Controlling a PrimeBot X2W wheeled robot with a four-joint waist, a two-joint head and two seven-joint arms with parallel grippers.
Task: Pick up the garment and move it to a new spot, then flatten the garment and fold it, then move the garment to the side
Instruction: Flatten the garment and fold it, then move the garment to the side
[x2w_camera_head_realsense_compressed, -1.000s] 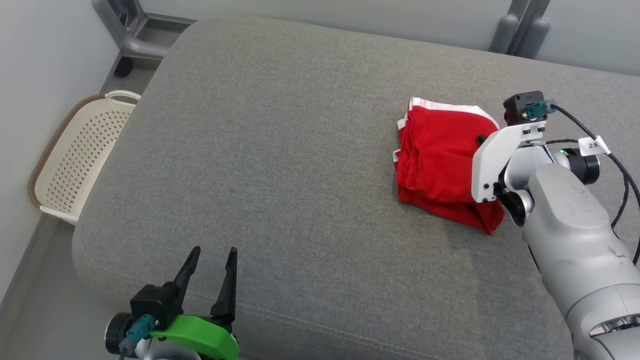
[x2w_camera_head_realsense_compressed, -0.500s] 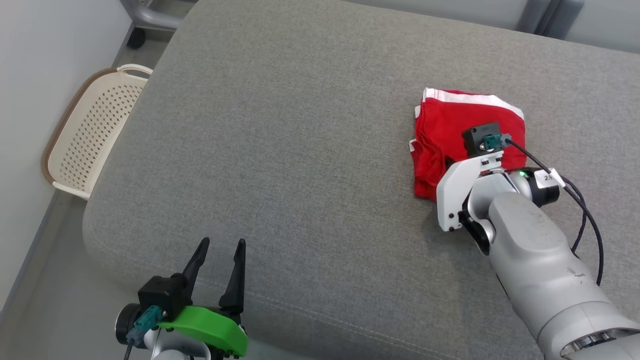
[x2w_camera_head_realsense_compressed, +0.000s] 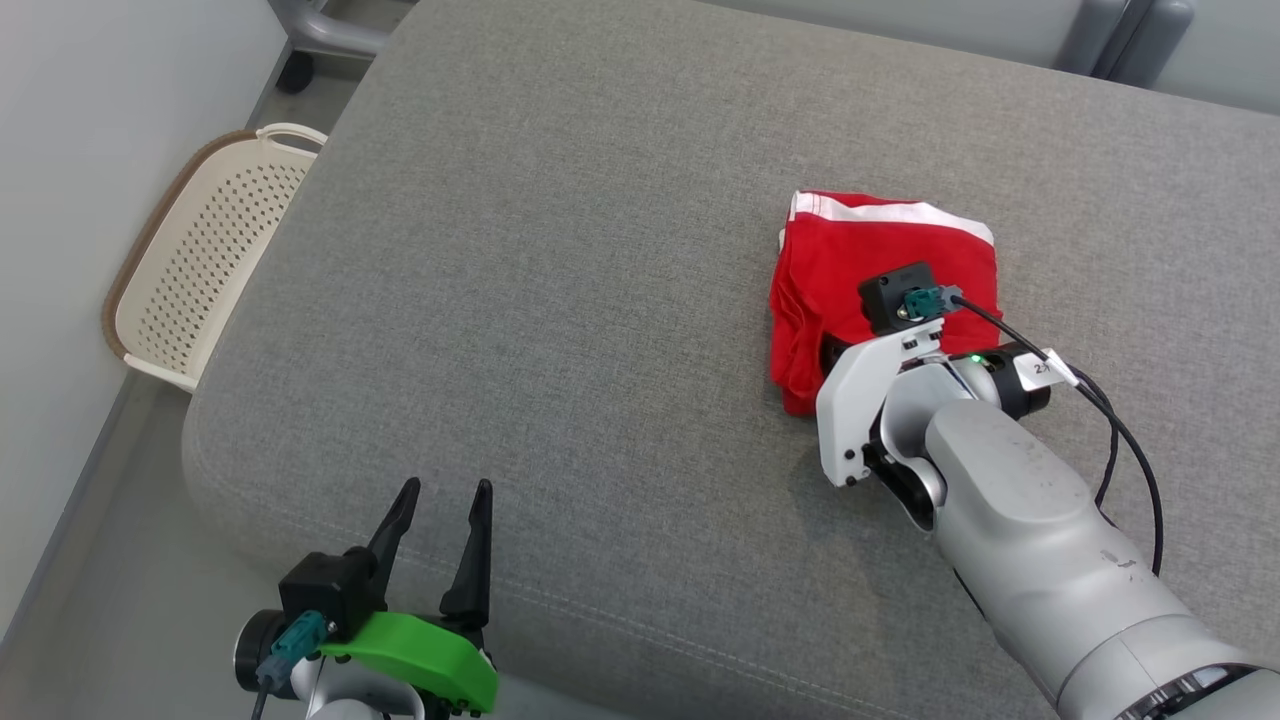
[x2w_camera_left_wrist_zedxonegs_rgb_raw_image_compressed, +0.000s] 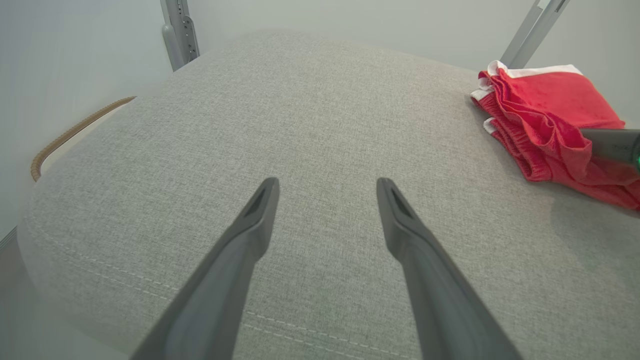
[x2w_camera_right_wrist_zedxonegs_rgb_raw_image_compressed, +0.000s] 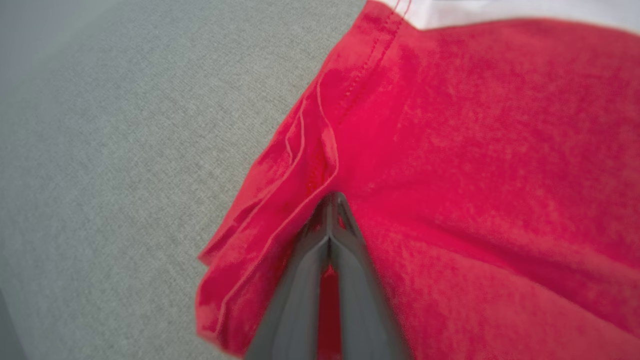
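one grip: right claw (x2w_camera_right_wrist_zedxonegs_rgb_raw_image_compressed: 330, 201) pinching edge of folded red shorts (x2w_camera_right_wrist_zedxonegs_rgb_raw_image_compressed: 475, 150), left claw (x2w_camera_head_realsense_compressed: 443, 492) hanging spread; likely needing low, slow sliding.

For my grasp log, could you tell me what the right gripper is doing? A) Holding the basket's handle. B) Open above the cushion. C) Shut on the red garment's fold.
C: in the right wrist view the right gripper is pressed shut with the red garment bunched at its tips.

Bright, even light; a soft shadow lies beside the right arm (x2w_camera_head_realsense_compressed: 1010, 500) on the sofa (x2w_camera_head_realsense_compressed: 600, 300). The garment (x2w_camera_right_wrist_zedxonegs_rgb_raw_image_compressed: 475, 175) is blurred close up.
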